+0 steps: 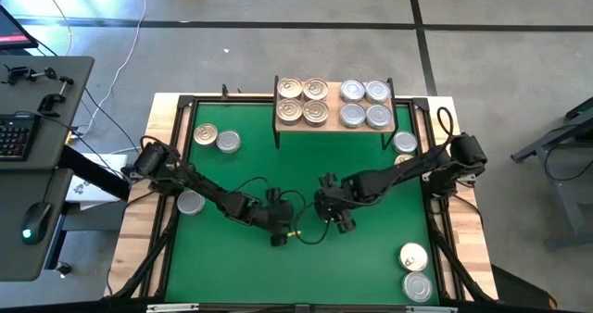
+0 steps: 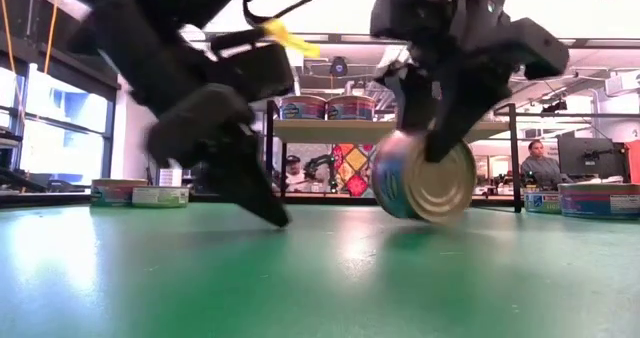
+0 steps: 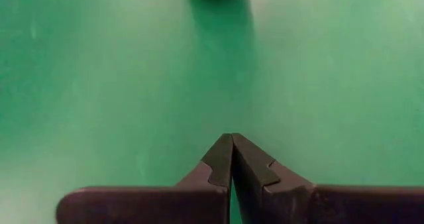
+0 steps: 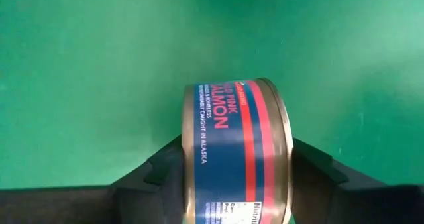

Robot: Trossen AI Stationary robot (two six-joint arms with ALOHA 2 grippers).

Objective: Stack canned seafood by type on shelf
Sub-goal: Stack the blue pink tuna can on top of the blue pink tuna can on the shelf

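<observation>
High: both arms meet mid green mat [image 1: 232,276]; shelf [image 1: 334,128] at the far edge carries four gold-lid tins [image 1: 302,101] and four silver-lid tins [image 1: 364,104], loose tins near the mat's sides. Low: right gripper [image 2: 432,156] pinches a salmon can [image 2: 425,179] on edge, tilted, rim touching the mat; left gripper [image 2: 262,203] tip down beside it. Left wrist: left fingers [image 3: 222,161] pressed together over bare mat. Right wrist: can clamped between both right fingers [image 4: 317,168], blue-red label showing.
</observation>
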